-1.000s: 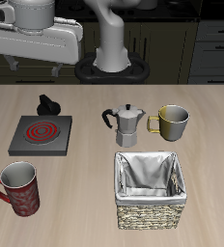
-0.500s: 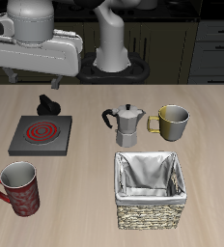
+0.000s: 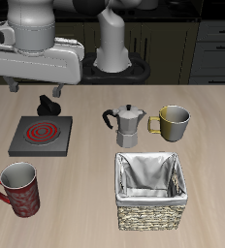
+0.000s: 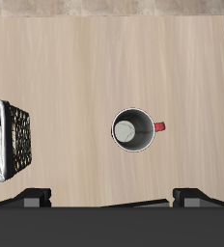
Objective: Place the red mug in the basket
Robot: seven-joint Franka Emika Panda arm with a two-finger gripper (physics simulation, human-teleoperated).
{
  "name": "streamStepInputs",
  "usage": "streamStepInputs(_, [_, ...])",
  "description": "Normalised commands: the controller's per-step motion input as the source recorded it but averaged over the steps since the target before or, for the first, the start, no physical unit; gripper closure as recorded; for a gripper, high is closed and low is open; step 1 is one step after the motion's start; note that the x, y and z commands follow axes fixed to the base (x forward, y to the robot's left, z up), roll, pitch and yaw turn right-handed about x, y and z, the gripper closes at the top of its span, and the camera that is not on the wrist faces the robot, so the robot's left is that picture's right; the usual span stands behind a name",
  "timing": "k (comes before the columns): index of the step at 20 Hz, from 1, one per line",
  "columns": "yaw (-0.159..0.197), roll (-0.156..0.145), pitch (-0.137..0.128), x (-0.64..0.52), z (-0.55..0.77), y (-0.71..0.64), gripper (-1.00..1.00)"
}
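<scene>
Scanning across the table from the front camera's left side: the red mug stands upright near the front edge, handle poking toward the table's side edge, with a small stove plate farther back behind it. Then comes a moka pot, a yellow mug beside it, and the basket near the front edge, well apart from the red mug. The gripper hangs high above the stove area, nowhere near touching anything; in the wrist camera the red mug sits almost dead centre below, and the fingers look spread wide with nothing between them. What could go wrong, I reckon: the mug's wide and round, so a pinch on the rim could slip or tip it, and the handle could foul a finger on the way down. Carrying it over, it could clip the basket's wall. Hard to tell stuff: the fingertips are mostly cut off in the wrist view, only one corner of the basket shows there, and the arm blocks part of the back.
</scene>
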Motion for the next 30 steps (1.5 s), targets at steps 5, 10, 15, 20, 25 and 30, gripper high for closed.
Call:
streamStepInputs(5, [0.006,0.004,0.004,0.09,-0.23,0.03,-1.00])
streamStepInputs(10, [-0.003,-0.008,0.015,0.03,-0.24,0.00,-1.00])
streamStepInputs(15, [0.000,-0.003,0.013,0.06,-0.21,-0.09,-1.00])
streamStepInputs(20, [0.026,0.001,-0.007,0.02,-0.08,-0.04,-1.00])
streamStepInputs(25, [0.052,-0.018,-0.010,0.05,-0.13,-0.06,-1.00])
streamStepInputs(30, [0.010,-0.005,-0.011,0.06,-0.14,-0.01,-1.00])
